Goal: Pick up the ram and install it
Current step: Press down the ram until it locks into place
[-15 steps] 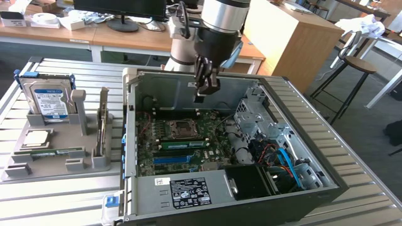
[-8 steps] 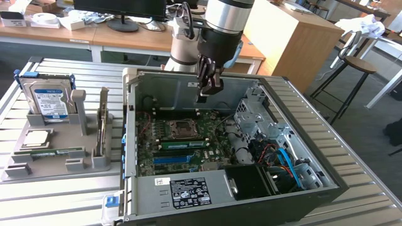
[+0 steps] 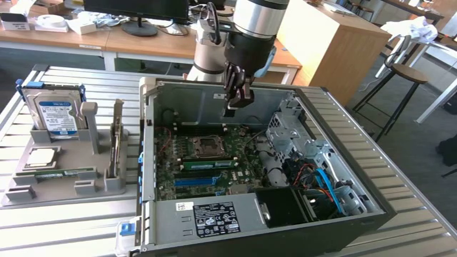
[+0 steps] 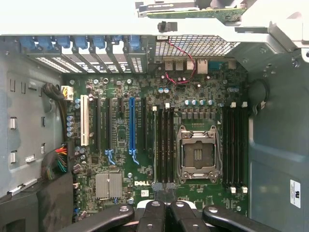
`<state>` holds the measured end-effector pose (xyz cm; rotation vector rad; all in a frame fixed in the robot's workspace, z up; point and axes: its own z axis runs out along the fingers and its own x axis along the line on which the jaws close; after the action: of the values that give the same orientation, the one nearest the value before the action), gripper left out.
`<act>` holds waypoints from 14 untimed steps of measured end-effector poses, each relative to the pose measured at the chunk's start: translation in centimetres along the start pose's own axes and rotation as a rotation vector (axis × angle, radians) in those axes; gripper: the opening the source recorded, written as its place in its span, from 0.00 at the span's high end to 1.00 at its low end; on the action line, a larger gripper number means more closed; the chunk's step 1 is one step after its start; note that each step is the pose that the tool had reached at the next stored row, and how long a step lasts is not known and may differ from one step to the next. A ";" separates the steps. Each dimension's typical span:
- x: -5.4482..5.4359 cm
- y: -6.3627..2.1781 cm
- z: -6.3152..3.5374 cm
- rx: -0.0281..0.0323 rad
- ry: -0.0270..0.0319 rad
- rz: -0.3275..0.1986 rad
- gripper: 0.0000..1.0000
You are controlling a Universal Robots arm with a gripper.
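Note:
One green ram stick (image 3: 57, 173) stands on its long edge in the grey holder tray (image 3: 64, 190), at the exterior view's left of the open computer case (image 3: 153, 160). A second, alike green stick (image 3: 209, 162) stands in a memory slot on the motherboard, beside the CPU socket (image 3: 207, 143). My gripper (image 3: 236, 107) hangs shut above the motherboard inside the case, with nothing between its fingers. In the wrist view the shut gripper (image 4: 165, 205) sits over the end of the dark memory slots (image 4: 165, 145) beside the CPU socket (image 4: 197, 152).
The tray also carries a hard drive (image 3: 57, 115), a CPU chip (image 3: 42, 156) and an upright expansion card (image 3: 116, 139). A blue slot (image 4: 132, 123), the drive cage (image 3: 289, 131), cables (image 3: 321, 179) and the case walls surround the board.

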<state>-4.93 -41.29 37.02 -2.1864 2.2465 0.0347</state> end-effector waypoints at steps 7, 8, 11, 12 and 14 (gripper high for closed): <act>0.0 0.05 0.00 0.0022 -0.0004 0.032 0.90; 0.0 0.06 0.00 0.0026 -0.0005 0.041 0.90; 0.0 0.09 0.00 0.0038 -0.0009 0.070 0.90; 0.0 0.10 0.00 0.0041 -0.0009 0.080 0.90; 0.0 0.11 0.00 0.0047 -0.0012 0.102 0.90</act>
<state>-5.04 -41.29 37.02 -2.0674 2.3525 0.0312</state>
